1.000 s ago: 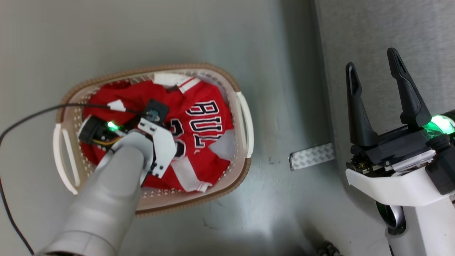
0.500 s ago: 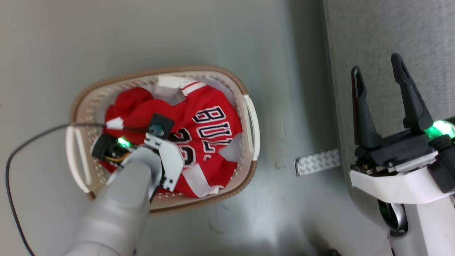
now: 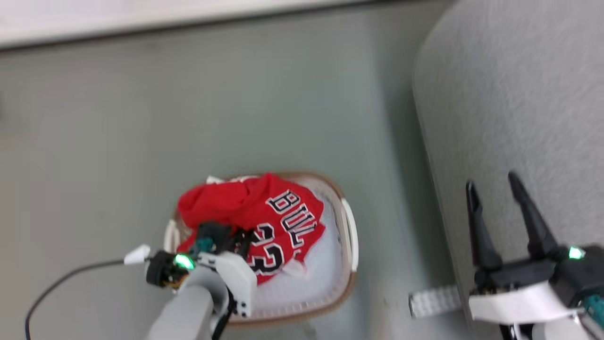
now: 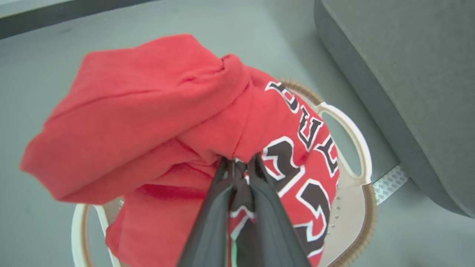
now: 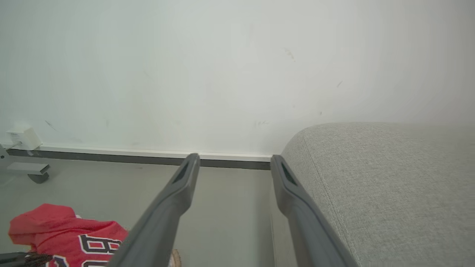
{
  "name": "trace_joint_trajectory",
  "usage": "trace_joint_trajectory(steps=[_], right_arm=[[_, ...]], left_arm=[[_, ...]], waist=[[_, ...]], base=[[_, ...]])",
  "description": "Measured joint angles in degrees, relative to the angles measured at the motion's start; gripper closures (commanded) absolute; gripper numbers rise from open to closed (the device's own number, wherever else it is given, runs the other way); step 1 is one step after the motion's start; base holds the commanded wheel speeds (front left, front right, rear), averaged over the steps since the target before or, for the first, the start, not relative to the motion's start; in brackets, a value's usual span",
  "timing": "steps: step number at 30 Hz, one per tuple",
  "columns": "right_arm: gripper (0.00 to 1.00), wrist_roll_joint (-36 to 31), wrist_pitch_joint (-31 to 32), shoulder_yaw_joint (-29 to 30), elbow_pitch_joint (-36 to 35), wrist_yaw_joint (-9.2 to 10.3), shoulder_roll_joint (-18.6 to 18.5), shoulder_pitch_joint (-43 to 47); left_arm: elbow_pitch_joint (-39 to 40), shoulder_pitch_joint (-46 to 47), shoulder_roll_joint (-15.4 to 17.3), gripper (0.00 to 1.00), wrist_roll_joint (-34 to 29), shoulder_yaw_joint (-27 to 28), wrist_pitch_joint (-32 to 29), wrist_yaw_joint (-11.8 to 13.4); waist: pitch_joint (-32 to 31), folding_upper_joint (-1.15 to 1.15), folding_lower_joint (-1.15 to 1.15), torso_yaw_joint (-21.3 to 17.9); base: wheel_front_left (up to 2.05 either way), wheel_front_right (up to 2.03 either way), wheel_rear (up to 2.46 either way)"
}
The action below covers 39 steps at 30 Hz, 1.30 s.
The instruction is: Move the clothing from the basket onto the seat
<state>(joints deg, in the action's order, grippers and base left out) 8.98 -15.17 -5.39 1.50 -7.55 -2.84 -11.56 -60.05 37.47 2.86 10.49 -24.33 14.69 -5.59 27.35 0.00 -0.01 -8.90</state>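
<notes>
The red jersey (image 3: 255, 212) with black "23" hangs bunched above the cream basket (image 3: 347, 245), lifted partly out of it. My left gripper (image 3: 238, 238) is shut on the jersey (image 4: 156, 111); in the left wrist view its two dark fingers (image 4: 207, 218) pinch the fabric near the number. The basket's rim and handle (image 4: 352, 137) show below the cloth. The grey sofa (image 3: 519, 104) lies to the right. My right gripper (image 3: 493, 189) stands open over the sofa's edge, nothing between its fingers (image 5: 174, 200). The jersey (image 5: 74, 233) also shows low left in the right wrist view, beside the sofa (image 5: 389, 178).
A patterned metal strip (image 3: 432, 300) lies on the grey floor between basket and sofa. A white wall with dark skirting (image 5: 111, 157) runs behind. A black cable (image 3: 61, 283) trails from my left arm. A white box (image 5: 20, 138) sits by the wall.
My left gripper has risen with the jersey, pulling it up out of the basket into a bunched heap. The head camera has tilted up, so basket and grippers sit lower in view.
</notes>
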Motion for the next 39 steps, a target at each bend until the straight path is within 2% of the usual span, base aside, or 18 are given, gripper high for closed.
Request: trace_joint_trajectory(steps=[5, 15, 26, 33, 39], right_arm=[[0.00, 0.01, 0.00, -0.15, 1.30, 0.00, 0.00, 4.88], [0.00, 0.08, 0.00, -1.47, 3.20, 0.00, 0.00, 11.51], [0.00, 0.29, 0.00, -3.00, 3.78, 0.00, -0.54, 16.49], [0.00, 0.18, -0.01, -9.24, 2.82, 0.00, -5.17, 14.93], [0.00, -1.02, -0.01, -18.75, 2.05, 0.00, -14.77, 7.92]], left_arm=[[5.64, -5.77, -0.01, 1.00, 4.21, -1.76, -0.30, 0.18], [21.12, -14.25, 1.04, 1.00, 7.59, -1.16, -4.16, 3.16], [41.76, -21.09, 5.63, 1.00, 8.94, 0.33, -12.27, 6.81], [50.46, -22.12, 7.49, 1.00, 9.18, 0.62, -16.70, 8.18], [53.86, -22.50, 8.04, 1.00, 9.37, 0.09, -18.84, 8.48]], waist=[[-8.32, 0.00, -0.01, 1.58], [-22.07, 0.00, -0.02, 3.13], [-29.85, 0.00, -0.01, 2.49], [-30.44, 0.00, -0.01, 1.43], [-30.08, 0.01, 0.00, 0.82]], base=[[0.00, 0.00, 0.00], [0.00, 0.00, 0.00], [0.00, 0.00, 0.00], [0.00, 0.00, 0.00], [0.00, 0.00, 0.00]])
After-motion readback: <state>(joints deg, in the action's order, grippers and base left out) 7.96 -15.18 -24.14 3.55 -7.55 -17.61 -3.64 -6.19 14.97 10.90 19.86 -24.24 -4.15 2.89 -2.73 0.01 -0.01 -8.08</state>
